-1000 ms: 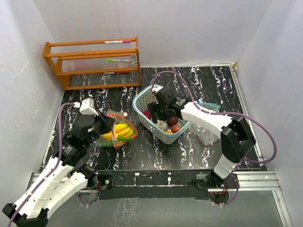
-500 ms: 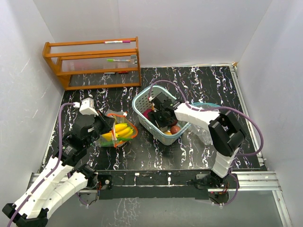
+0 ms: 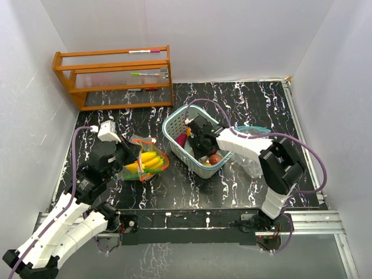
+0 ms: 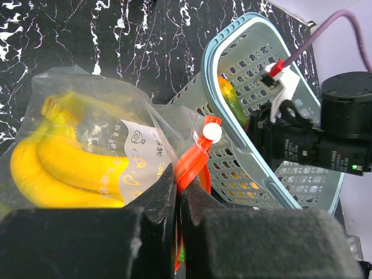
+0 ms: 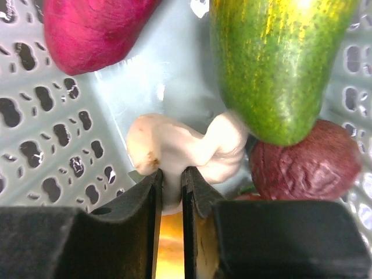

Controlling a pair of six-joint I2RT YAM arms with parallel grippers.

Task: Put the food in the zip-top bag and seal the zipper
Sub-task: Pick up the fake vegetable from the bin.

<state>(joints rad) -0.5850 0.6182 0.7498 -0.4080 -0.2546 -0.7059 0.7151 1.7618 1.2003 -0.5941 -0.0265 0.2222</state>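
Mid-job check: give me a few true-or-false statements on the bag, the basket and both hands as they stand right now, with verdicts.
1. The bananas lie inside the zip-top bag. True.
2. The left hand hangs open above the bag. False: it is shut on the bag's red zipper edge.
3. The right hand is down in the basket, pinching a pale lumpy piece. True.
4. That piece is the only thing in the basket. False: a mango, a magenta piece and a dark red fruit lie there too.
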